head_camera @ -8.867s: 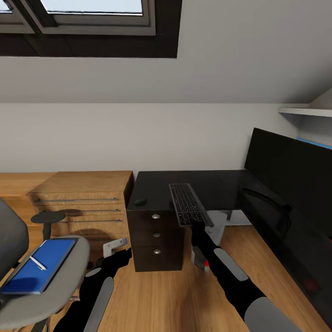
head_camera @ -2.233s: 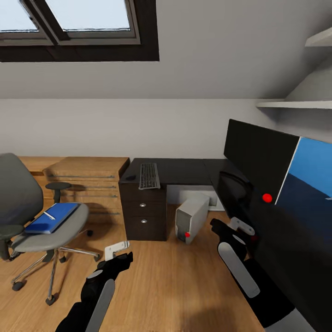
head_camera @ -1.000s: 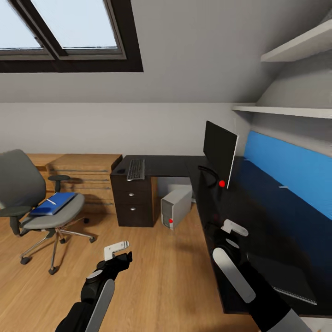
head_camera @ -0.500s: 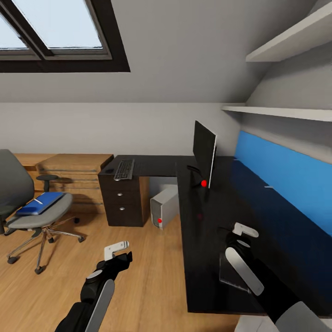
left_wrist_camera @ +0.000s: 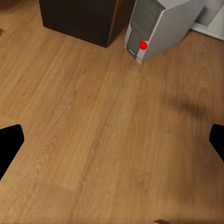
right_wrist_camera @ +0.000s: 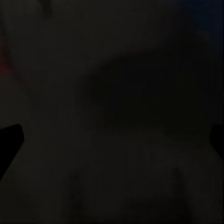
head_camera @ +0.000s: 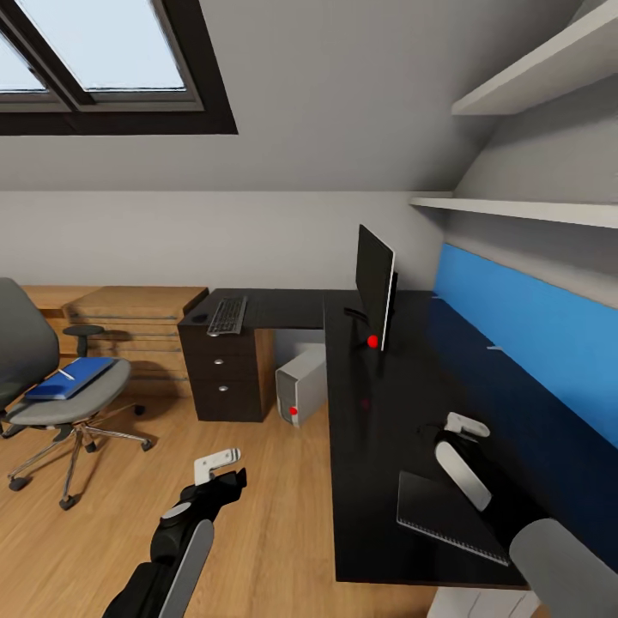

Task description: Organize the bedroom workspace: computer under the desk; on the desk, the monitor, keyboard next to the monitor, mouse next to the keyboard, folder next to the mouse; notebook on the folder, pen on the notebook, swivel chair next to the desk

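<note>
Centre frame: I see the desk (head_camera: 378, 412) running from mid-picture down to the lower right, black top, with its drawer unit at centre left.
Monitor: it (head_camera: 374, 286) stands upright on the desk at frame centre, seen nearly edge-on, red dot at its lower corner.
Keyboard: it (head_camera: 227, 315) lies on the desk's far wing, left of centre, above the drawers.
Mouse: a small dark oval (head_camera: 200, 318) just beside the keyboard's left end, on the same top.
Computer: it (head_camera: 299, 387) sits on the floor under the desk, right of the drawers; my left wrist view shows it (left_wrist_camera: 161, 25) tilted, red light on the front.
Chair: it (head_camera: 51, 386) stands at the left edge, well apart from the desk.
Folder: blue, lying on the chair seat (head_camera: 71, 378).
Pen: a thin white stick (head_camera: 65, 374) on top of the folder.
Notebook: dark, flat on the desk at lower right (head_camera: 446, 512), just beside my right forearm.
Left gripper: low centre-left (head_camera: 216, 464), over bare wood floor (head_camera: 275, 515); its fingers (left_wrist_camera: 9, 144) are spread wide and hold nothing.
Right gripper: lower right (head_camera: 466, 423), above the desk top; dark finger tips (right_wrist_camera: 10, 140) sit far apart at the wrist view's edges, spread, nothing between them.
</note>
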Robot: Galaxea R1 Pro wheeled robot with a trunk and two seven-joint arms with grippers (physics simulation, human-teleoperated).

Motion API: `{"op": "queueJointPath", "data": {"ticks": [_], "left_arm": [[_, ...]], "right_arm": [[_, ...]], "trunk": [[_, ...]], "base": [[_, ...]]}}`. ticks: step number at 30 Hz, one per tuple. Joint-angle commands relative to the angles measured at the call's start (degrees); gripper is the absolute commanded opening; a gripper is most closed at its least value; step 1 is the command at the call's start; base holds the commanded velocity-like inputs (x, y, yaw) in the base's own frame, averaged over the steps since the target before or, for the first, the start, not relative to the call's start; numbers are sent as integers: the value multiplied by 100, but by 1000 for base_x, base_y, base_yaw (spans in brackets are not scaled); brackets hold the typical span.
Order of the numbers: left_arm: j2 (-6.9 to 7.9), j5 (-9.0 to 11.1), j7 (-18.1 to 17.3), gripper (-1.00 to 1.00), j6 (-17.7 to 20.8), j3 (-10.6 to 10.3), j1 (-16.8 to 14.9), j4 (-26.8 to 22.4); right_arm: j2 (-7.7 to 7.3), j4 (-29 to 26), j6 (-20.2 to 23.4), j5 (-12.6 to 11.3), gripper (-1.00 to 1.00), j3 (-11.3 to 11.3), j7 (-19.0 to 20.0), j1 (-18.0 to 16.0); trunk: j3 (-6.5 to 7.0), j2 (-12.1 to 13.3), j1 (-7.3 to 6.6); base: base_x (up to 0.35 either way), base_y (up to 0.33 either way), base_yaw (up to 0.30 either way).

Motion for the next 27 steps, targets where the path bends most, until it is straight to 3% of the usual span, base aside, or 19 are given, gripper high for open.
{"op": "queueJointPath", "data": {"ticks": [1,20,23,27], "left_arm": [[-1,60,57,100,12,-10,-4,-11],[-14,60,72,100,12,-232,-4,-44],[-14,60,72,100,12,-241,-4,-49],[-14,60,75,100,12,-247,-4,-66]], "right_arm": [[-8,71,26,-29,100,10,4,-39],[-10,1138,302,-76,100,-89,474,-503],[-8,1185,430,-80,100,-186,481,-531],[0,1218,707,-87,100,-485,486,-550]], "trunk": [[-7,-4,0],[-7,-4,0],[-7,-4,0],[-7,-4,0]], "base": [[0,-4,0],[0,0,0],[0,0,0],[0,0,0]]}}
